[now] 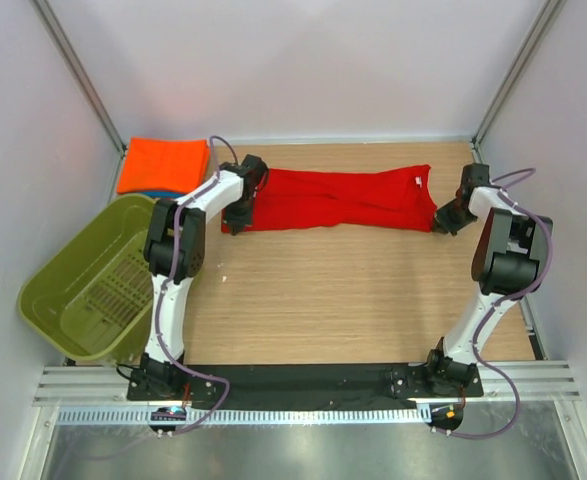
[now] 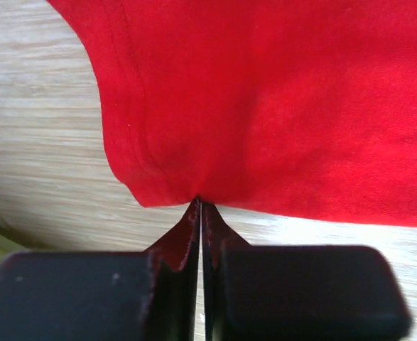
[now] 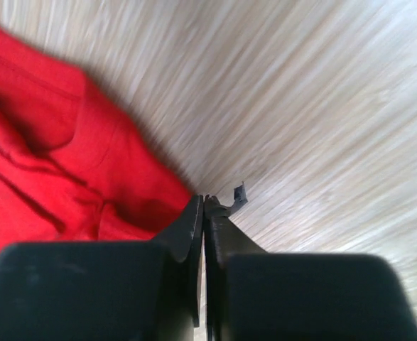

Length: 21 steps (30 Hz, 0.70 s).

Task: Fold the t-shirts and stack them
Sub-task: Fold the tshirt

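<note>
Top external: orange shirt (image 1: pixel 163 163) stacked — your left pincer (image 2: pixel 199 206) and right pincer (image 3: pixel 203 200), both closed, pinch the half-folded red shirt (image 1: pixel 343 200).

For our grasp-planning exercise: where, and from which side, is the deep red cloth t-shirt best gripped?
Probably pinch the deep red cloth t-shirt at the near corners of its two short ends, coming from outside each end: it lies flat as a long strip, so thin corners lift easily.

An olive-green basket (image 1: pixel 61 278) sits tilted at the wooden table's (image 1: pixel 353 290) left edge.
</note>
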Each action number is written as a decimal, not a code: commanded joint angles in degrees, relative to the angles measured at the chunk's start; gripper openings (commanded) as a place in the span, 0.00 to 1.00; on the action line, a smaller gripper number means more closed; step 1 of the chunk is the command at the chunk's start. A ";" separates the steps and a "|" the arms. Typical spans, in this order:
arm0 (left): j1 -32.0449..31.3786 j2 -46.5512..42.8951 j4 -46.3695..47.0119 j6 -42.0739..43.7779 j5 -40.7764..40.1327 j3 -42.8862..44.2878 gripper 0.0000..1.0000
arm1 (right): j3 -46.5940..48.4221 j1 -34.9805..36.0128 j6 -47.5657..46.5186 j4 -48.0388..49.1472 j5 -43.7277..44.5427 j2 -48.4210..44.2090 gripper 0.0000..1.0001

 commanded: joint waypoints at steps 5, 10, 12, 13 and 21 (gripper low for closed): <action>-0.17 -1.24 -2.34 0.48 -3.37 0.53 0.00 | 1.17 -2.17 -3.49 0.67 8.11 -3.20 0.01; -0.17 -4.48 -2.17 0.04 -3.64 0.27 0.00 | 0.39 -2.53 -3.41 0.74 5.14 -6.01 0.01; -0.08 -5.81 -1.55 0.04 -1.37 0.44 0.04 | 0.21 -2.09 -2.27 0.40 -0.21 -7.16 0.09; -0.26 -7.03 -0.94 0.12 -0.74 0.27 0.14 | 0.29 -1.65 -1.48 -0.30 -0.59 -7.60 0.16; -0.78 -5.38 2.67 3.19 3.92 2.11 0.38 | -3.13 0.46 4.32 2.33 -2.70 -9.98 0.44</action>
